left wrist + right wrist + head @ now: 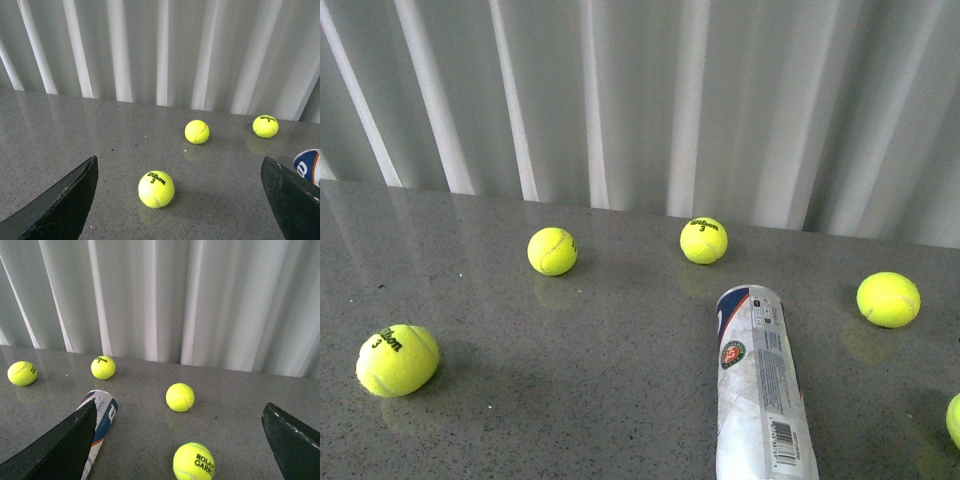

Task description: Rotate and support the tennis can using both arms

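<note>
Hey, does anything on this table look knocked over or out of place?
The tennis can lies on its side on the grey table instead of standing upright, and yellow balls sit scattered loose around it.

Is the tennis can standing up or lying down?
Lying down. The tennis can rests on its side along the grey table, its barcode facing up.

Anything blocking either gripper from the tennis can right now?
Nothing visible. The tennis can lies on its side, showing right by one finger of both the open left gripper and the open right gripper. A Wilson ball and a Roland Garros ball lie ahead of the grippers, apart from the can.
</note>
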